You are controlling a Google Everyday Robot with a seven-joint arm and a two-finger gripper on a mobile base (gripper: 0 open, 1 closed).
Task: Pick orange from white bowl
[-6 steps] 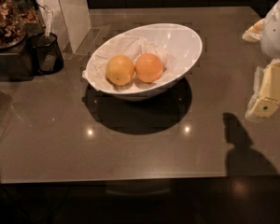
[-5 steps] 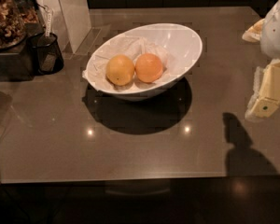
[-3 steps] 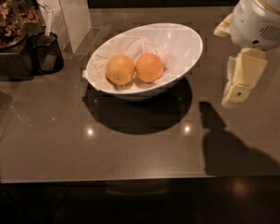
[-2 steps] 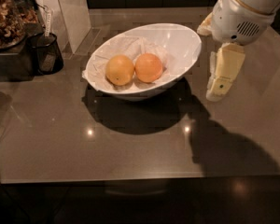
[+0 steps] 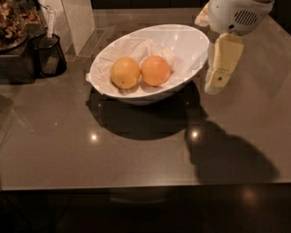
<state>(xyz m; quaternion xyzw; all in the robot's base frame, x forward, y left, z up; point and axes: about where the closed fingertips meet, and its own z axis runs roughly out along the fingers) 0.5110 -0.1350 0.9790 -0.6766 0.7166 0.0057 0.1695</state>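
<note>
The gripper (image 5: pixel 215 83) has swept in from the right edge — now beside the bowl (image 5: pixel 196 40), orange (image 5: pixel 155 70) untouched; how open, can't tell.

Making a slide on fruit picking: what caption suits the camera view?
Robot hand hangs beside the white bowl, which holds the orange and a paler fruit on crumpled paper.

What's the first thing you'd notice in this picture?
Two round fruits sit side by side in the big white bowl in the middle of the table. The orange is on the right and a paler fruit is on the left. Just right of the bowl's rim hangs the robot's cream gripper, pointing down, outside the bowl.
</note>
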